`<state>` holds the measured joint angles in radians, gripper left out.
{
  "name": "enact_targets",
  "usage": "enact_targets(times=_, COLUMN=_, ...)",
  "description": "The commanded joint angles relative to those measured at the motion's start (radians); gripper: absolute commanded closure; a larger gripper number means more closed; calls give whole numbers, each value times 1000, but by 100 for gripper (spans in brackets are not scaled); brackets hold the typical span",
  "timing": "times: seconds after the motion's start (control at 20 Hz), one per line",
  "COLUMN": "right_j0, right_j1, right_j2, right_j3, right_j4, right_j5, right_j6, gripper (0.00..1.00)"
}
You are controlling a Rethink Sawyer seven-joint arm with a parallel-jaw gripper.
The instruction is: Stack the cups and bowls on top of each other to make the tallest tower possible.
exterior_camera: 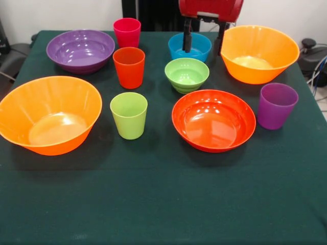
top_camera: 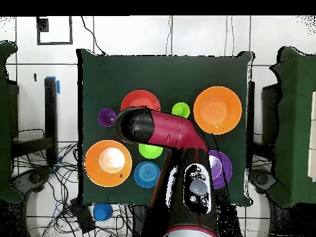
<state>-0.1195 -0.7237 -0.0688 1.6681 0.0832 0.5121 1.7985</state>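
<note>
Nothing is stacked; every piece stands apart on the green table (exterior_camera: 153,204). The crimson cup (exterior_camera: 126,31), orange-red cup (exterior_camera: 129,66) and lime green cup (exterior_camera: 129,115) run in a line left of centre. The purple cup (exterior_camera: 276,105) stands at the right. The bowls are large orange ones at the left (exterior_camera: 49,114) and right (exterior_camera: 259,53), purple (exterior_camera: 80,50), red-orange (exterior_camera: 213,120), small green (exterior_camera: 187,74) and blue (exterior_camera: 189,47). My gripper (exterior_camera: 203,51) is open and empty, hanging high over the red-orange bowl, near the small green bowl.
In the overhead view the arm (top_camera: 166,133) lies over the table's middle and hides the crimson and orange-red cups and the gripper. A blue object (top_camera: 102,212) and cables lie on the floor off the table.
</note>
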Motion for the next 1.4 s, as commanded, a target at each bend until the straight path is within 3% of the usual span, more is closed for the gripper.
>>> enact_targets(times=0.05, right_j0=-28, right_j1=43, right_j2=21, right_j3=-52, right_j4=26, right_j5=-6, right_j6=164, gripper=0)
enact_targets(times=0.65, right_j0=-22, right_j1=23, right_j2=-14, right_j3=-17, right_j4=21, right_j5=11, right_j6=180, gripper=0)
enact_targets(times=1.4, right_j0=-59, right_j1=10, right_j2=-10, right_j3=86, right_j4=-7, right_j5=-66, right_j6=147, gripper=0)
